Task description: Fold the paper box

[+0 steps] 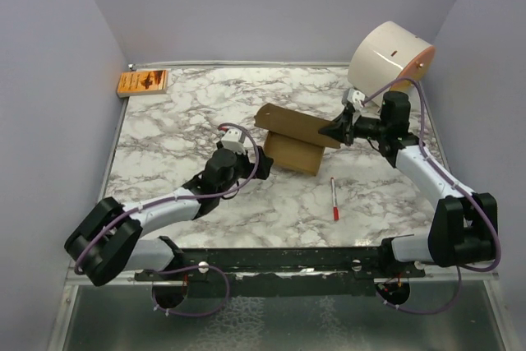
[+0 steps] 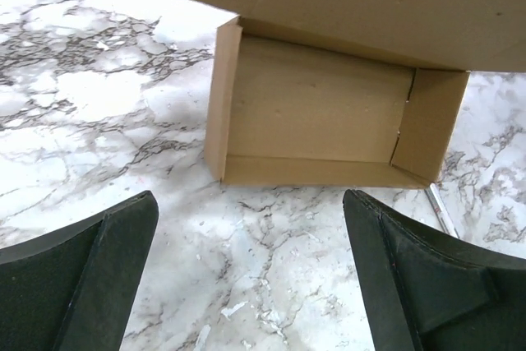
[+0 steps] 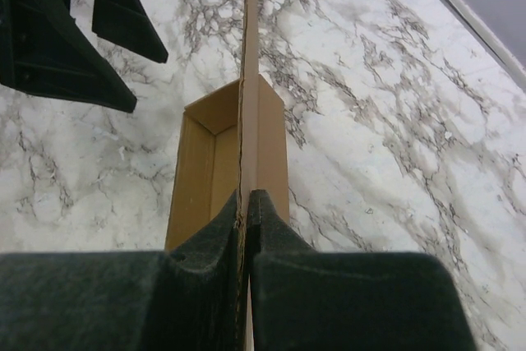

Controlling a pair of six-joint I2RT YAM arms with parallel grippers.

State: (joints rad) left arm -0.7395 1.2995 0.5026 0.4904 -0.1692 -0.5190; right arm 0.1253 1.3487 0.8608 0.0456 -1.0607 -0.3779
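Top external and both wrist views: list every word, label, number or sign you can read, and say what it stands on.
On the orange packet: dark print, too small to read.
On the paper box: none, plain brown cardboard.
On the white cylinder and the pen: nothing legible.

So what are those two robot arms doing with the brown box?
They are folding a paper box on the marble table. The tray part already stands with its walls up. The right claw is shut on the edge of the lid flap and holds it raised over the tray. The left claw is open and empty, close in front of the box and touching nothing. The lid is not yet closed.
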